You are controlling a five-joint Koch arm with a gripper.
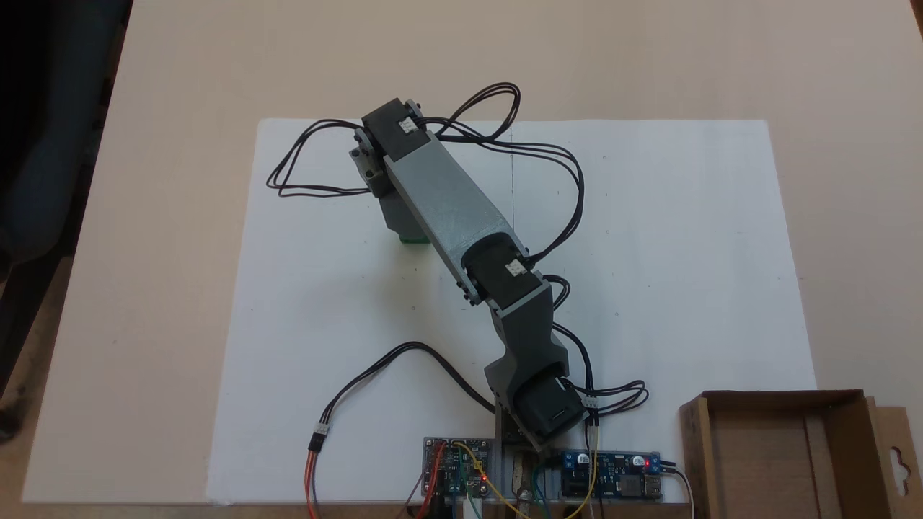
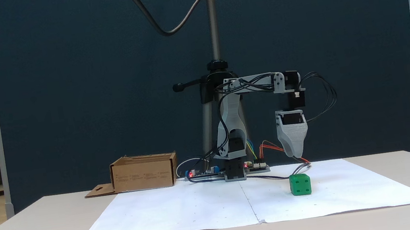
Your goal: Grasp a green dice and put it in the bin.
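Step in hand: approach for the grasp, as I judge it; the die is not yet held.

Green dice (image 2: pixel 300 184): sits on the white paper sheet (image 1: pixel 649 238) laid over the table (image 1: pixel 180 72). From above only a green sliver shows at (image 1: pixel 414 240), under the arm's forearm link, in the left half of the sheet and toward its far edge. In the low front view it stands flat, a four-pip face toward the camera, nearer that sheet's right end.

Gripper (image 2: pixel 295 154): hangs point-down above the die, clear air between tip and cube in the front view. The jaws line up one behind the other there and the arm hides them from above, so I cannot tell how far they are parted. Nothing is in it.

Bin (image 1: pixel 782 454): brown cardboard box at the near right corner of the table in the top view, just off the sheet's corner; its hang-hole flap (image 1: pixel 898 461) lies outward. Well apart from the die. Interior looks empty.

Electronics boards (image 1: pixel 541 476): along the sheet's near edge at the arm's base, wires looping out.

Doing it well: make sure the jaws are spread wider than the cube before dropping; centre over it, descend straight so the tips straddle two flat faces, not a corner; close near mid-height. Rounded edges could let it squirt out if pinched high.

Watch: loose cable lying just behind the die.
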